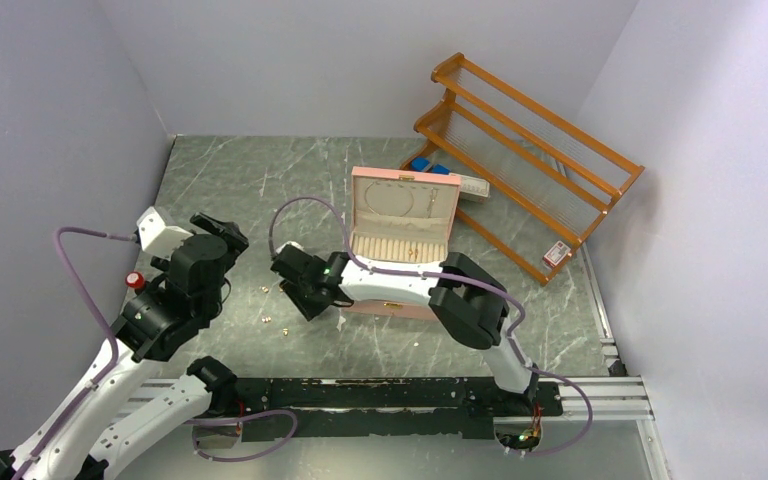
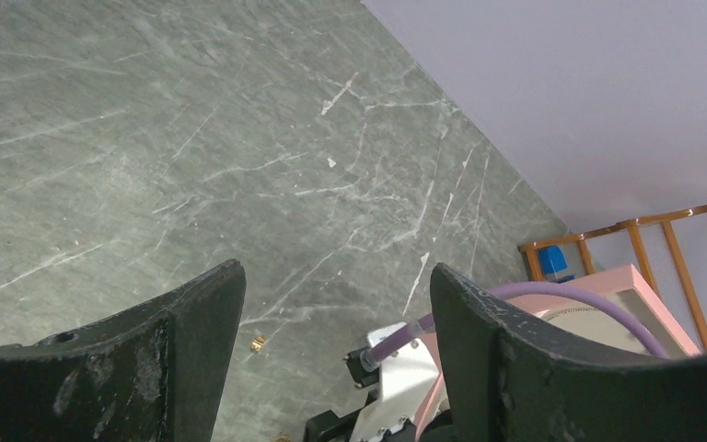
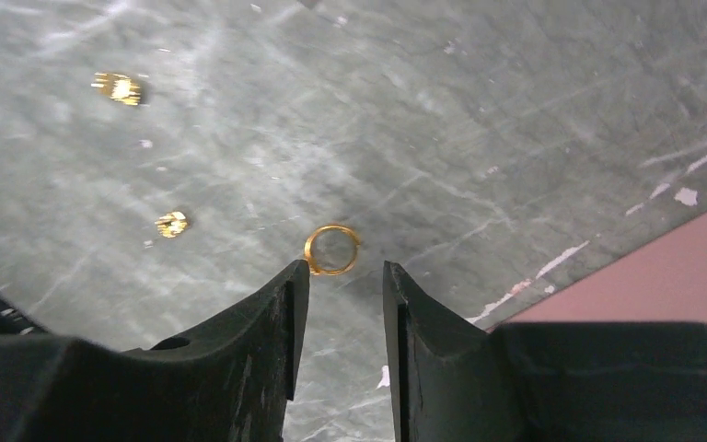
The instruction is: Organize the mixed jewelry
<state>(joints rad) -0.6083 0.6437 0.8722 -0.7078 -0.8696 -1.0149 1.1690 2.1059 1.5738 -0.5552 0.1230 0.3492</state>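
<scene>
Right wrist view: the right pincer [image 3: 345, 276] stood slightly spread; a gold ring [image 3: 332, 250] lay on the tabletop [image 3: 479, 110] just past its tips at 12 o'clock, with a pink box [image 3: 663, 276] edge at 4 o'clock. The left pincer [image 2: 336, 285] gaped wide.

walls [image 1: 60, 100]: plain pale lilac-white, on three sides | bench [image 1: 250, 180]: grey-green marbled top, thin white veins | rack [image 1: 530, 150]: orange wooden shelf frame, far right by wall | light: even, soft shadows
</scene>
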